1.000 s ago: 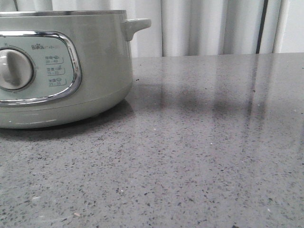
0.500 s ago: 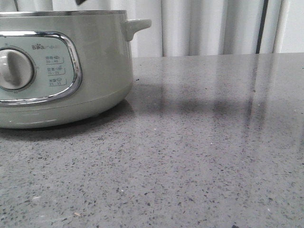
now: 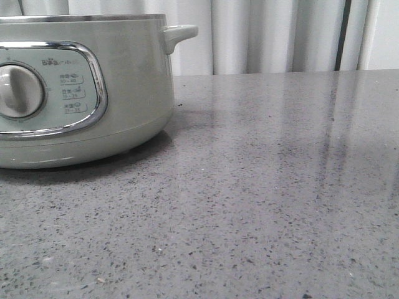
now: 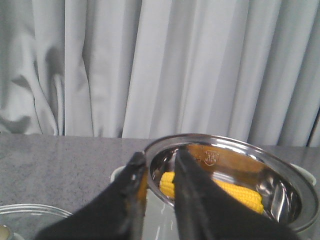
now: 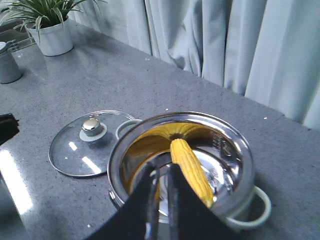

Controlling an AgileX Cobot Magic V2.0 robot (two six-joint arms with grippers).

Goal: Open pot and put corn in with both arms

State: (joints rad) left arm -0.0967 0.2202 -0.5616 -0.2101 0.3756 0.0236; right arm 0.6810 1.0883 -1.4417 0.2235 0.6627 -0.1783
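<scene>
The sage-green pot [image 3: 131, 93] stands at the left of the front view with its lid off. Neither gripper shows in that view. In the left wrist view the yellow corn [image 4: 240, 194] lies inside the pot's steel bowl [image 4: 280, 172]. My left gripper [image 4: 158, 156] hangs over the near rim, fingers a little apart and empty. In the right wrist view the corn [image 5: 192, 172] leans inside the pot [image 5: 239, 142]. My right gripper [image 5: 161, 171] is above the bowl beside the corn, its fingers almost together and holding nothing.
The glass lid [image 5: 92, 142] with a metal knob lies flat on the grey table beside the pot; its edge shows in the left wrist view [image 4: 30, 212]. A potted plant [image 5: 50, 30] and a grey cup [image 5: 7, 62] stand farther off. Curtains hang behind.
A dark tip that showed above the pot's rim half a second ago has left the front view. The shadows on the table have faded. The pot has not moved.
</scene>
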